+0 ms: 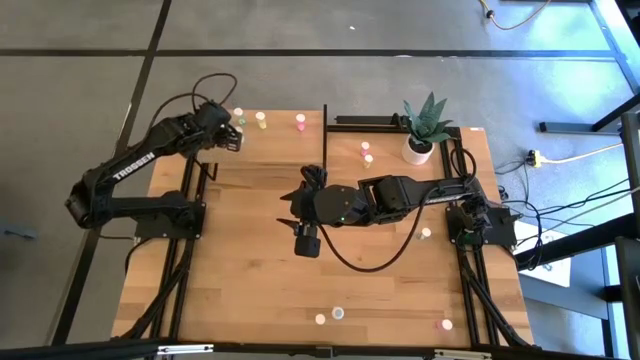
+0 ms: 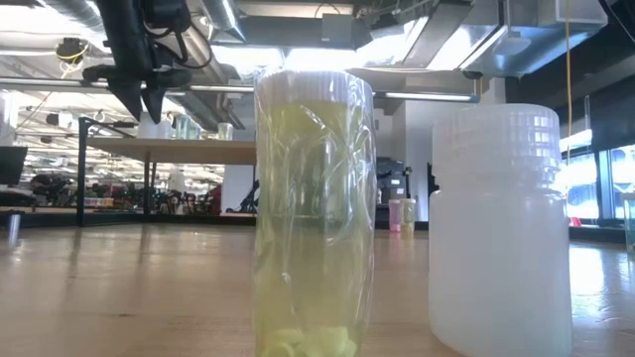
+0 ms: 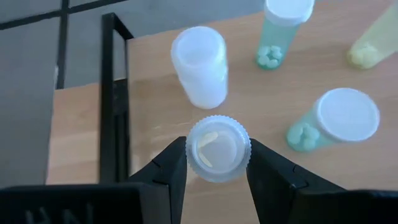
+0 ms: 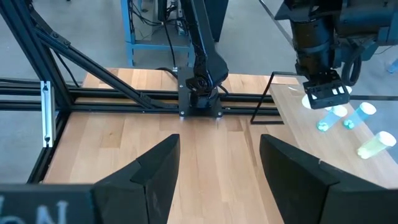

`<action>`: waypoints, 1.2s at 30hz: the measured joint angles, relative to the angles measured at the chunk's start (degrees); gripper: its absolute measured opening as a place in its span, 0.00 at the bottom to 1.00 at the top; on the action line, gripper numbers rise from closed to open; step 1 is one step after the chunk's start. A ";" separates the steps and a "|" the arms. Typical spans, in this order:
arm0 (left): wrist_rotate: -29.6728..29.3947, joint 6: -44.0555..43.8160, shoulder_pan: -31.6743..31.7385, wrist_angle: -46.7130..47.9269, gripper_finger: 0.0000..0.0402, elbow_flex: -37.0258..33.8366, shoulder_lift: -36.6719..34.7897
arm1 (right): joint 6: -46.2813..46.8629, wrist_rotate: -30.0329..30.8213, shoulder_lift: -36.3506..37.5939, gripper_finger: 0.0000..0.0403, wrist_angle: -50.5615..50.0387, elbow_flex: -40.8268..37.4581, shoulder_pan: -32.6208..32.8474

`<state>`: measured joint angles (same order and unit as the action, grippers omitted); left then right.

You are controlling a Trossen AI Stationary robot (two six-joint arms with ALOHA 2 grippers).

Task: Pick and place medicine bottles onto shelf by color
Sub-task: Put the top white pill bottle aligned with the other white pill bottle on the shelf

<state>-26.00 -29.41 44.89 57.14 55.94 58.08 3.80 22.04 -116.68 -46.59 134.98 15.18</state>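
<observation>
Grey floor around a light-wood surface (image 1: 260,250); shelf (image 1: 275,135) is the raised platform at the far left corner with black posts.

My left gripper (image 3: 214,163) is over that shelf corner, fingers (image 3: 171,165) narrowed onto a white-capped bottle (image 3: 217,149). The cap sits squarely between both pads, touching each side. Bottle axis looks tilted, pointing straight at the wrist camera (I only see the cap top, so whether the base rests on the shelf I can't tell).

Key relation: the held bottle is just beside another white bottle (image 3: 200,65), which lies farther forward from my fingers and close to the black post (image 3: 115,93). 2 green bottles (image 3: 336,121) sit off to 1 side, well apart from the post, and a yellow one (image 3: 373,40) past them. So white goes with white, and the grouping looks right. My guess is the next move is a release straight down, then lift clear without knocking the neighbour.

My right gripper (image 4: 214,168) is out over the middle of the surface, fingers partly open, holding nothing. It's well away from the shelf (left arm is clearly the nearer one here).

Other bottles are scattered: a few near the plant pot (image 1: 418,150), some along the near edge (image 1: 338,313). The low view has a yellow-green bottle (image 2: 313,213) and a white one (image 2: 501,228) right by the lens.
</observation>
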 joint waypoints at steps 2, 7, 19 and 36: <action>0.53 0.04 0.16 -0.96 0.32 0.00 0.12 | -0.01 0.00 0.00 0.55 0.00 0.00 -0.01; 0.61 0.15 0.16 -1.15 0.32 0.00 0.12 | -0.01 0.03 0.00 0.55 0.00 0.00 0.00; 1.30 -0.06 0.16 -0.81 0.32 0.00 0.12 | -0.03 2.36 0.00 0.55 0.00 0.00 -0.02; -0.29 0.17 0.14 -0.81 0.35 0.02 0.12 | -0.03 2.36 0.00 0.55 0.00 0.00 -0.02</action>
<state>-26.29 -29.24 45.04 56.33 55.96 58.19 3.77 24.40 -116.68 -46.59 134.98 15.16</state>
